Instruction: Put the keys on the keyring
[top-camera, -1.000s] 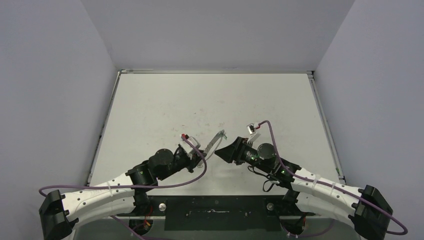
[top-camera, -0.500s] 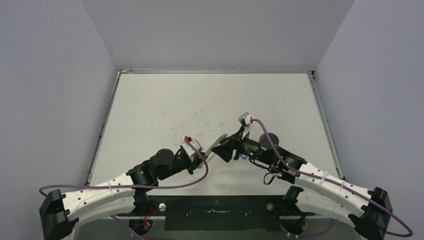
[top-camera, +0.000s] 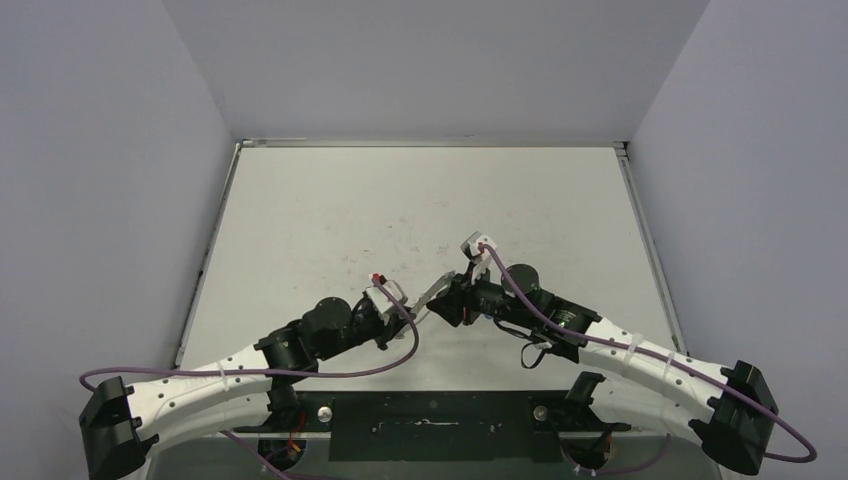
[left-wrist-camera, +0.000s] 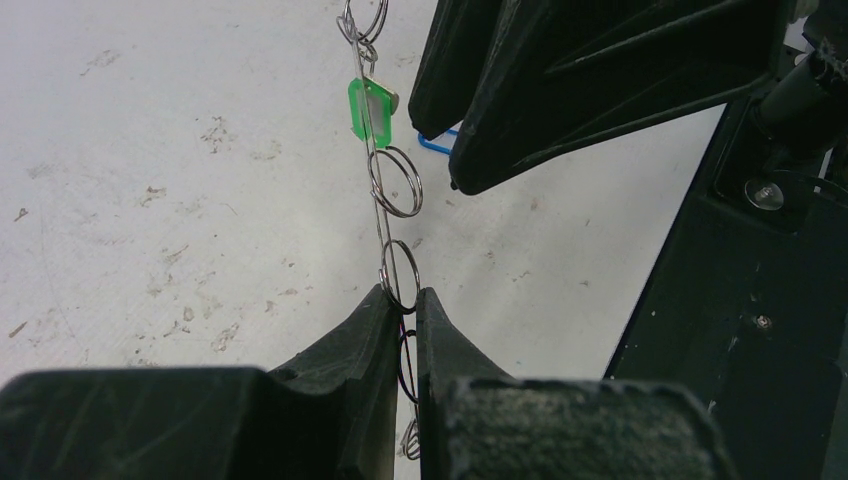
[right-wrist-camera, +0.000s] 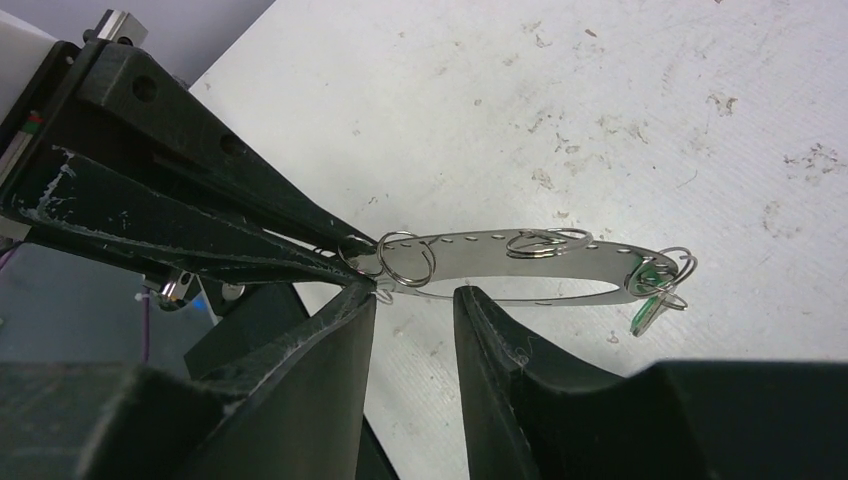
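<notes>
Now the right gripper (right-wrist-camera: 415, 295) has moved in, jaws narrower yet apart, the ring (right-wrist-camera: 470, 247) just ahead of its tips; the left gripper (left-wrist-camera: 402, 300) pinches that ring, green key (left-wrist-camera: 368, 108) seemingly threaded beyond, so one key likely remains

left gripper (left-wrist-camera: 402, 300) pinched tight on edge-on keyring (left-wrist-camera: 383, 230) | split rings (left-wrist-camera: 395, 182) strung along it | green key (left-wrist-camera: 366, 108) at far end | right gripper (left-wrist-camera: 441, 147) just beside | blue sliver (left-wrist-camera: 432, 148) beneath, possibly a key | scuffed table (left-wrist-camera: 150, 200)
</notes>
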